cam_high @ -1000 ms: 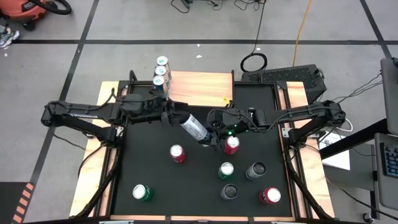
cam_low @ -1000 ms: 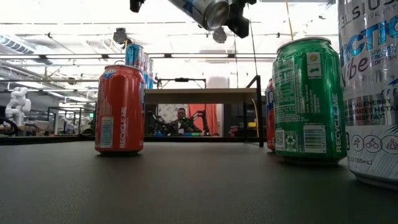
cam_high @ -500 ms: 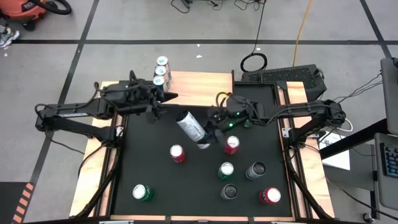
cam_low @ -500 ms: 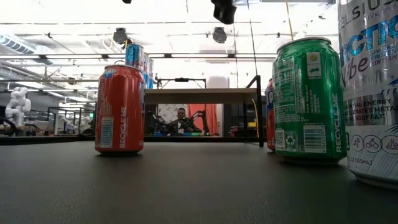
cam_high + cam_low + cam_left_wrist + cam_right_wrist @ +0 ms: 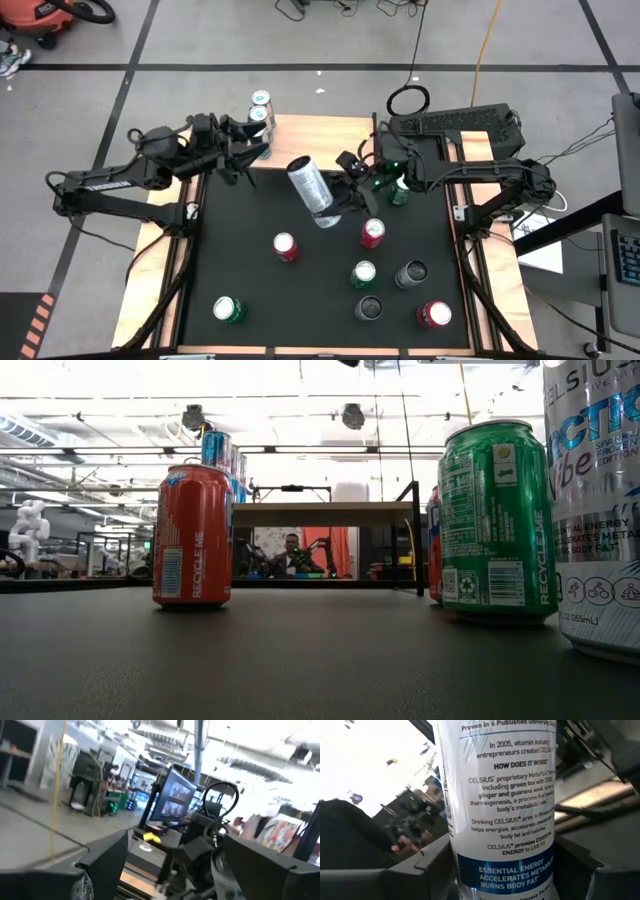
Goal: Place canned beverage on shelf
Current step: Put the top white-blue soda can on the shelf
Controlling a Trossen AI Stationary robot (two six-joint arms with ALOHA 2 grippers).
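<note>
Right hand [image 5: 335,205] grips a tall silver-and-blue can [image 5: 311,189] near its lower end, fingers clamped on both sides; can tilted, lifted clear above the black worktop [image 5: 230,270], its top pointing toward the shelf [image 5: 325,135]. In the right wrist view the can [image 5: 502,805] fills the picture, label text readable, a dark finger [image 5: 427,870] on either side of it. Shelf is a light-wood board at the far edge of the worktop; silver-and-blue cans [image 5: 259,113] stand in a row at its left end, the rest of the board bare. Left hand [image 5: 262,150] sits at the shelf's left end, just beside those cans, fingers spread and nothing between them; the left wrist view shows its two dark fingers [image 5: 107,862] apart with the right arm and the room beyond. On the worktop, upright: two red cans [image 5: 285,246], one of them [image 5: 372,232] just beside the held can; three green cans [image 5: 363,274]; two dark cans [image 5: 410,272]; a red-and-white can [image 5: 434,314] near the front right corner. Low view: red can [image 5: 192,535] at left, green can [image 5: 497,520] at right, both upright; the shelf [image 5: 320,513] seen behind them; a person [image 5: 290,555] in the room beyond.
</note>
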